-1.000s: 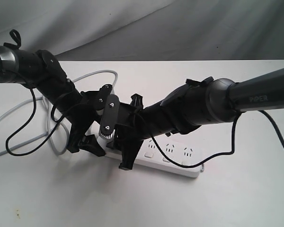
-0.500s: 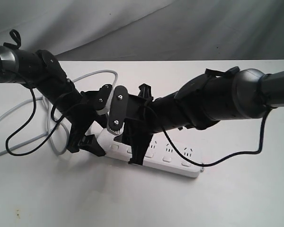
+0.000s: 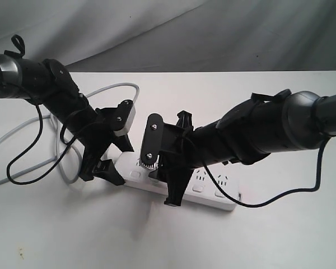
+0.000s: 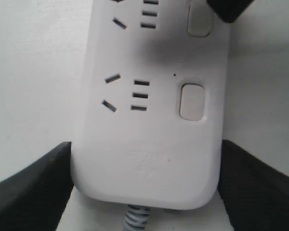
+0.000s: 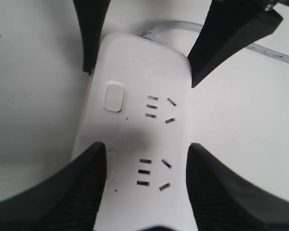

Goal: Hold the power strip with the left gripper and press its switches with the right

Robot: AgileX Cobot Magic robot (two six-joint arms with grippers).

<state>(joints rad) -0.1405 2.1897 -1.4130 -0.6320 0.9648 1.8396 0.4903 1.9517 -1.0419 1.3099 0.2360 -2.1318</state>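
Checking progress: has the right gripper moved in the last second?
Yes, the right gripper has shifted rightward along the power strip, away from the left gripper.

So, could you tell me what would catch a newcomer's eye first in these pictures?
A white power strip lies in the middle of the table. The left pincer clamps its cord end from both sides, while the right pincer straddles the second outlet, open, one finger at the switch there. A grey cord loops off to the left.

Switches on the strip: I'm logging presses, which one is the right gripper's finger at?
The second switch from the cord: a finger of the right gripper overlaps it, while the first switch lies fully uncovered.
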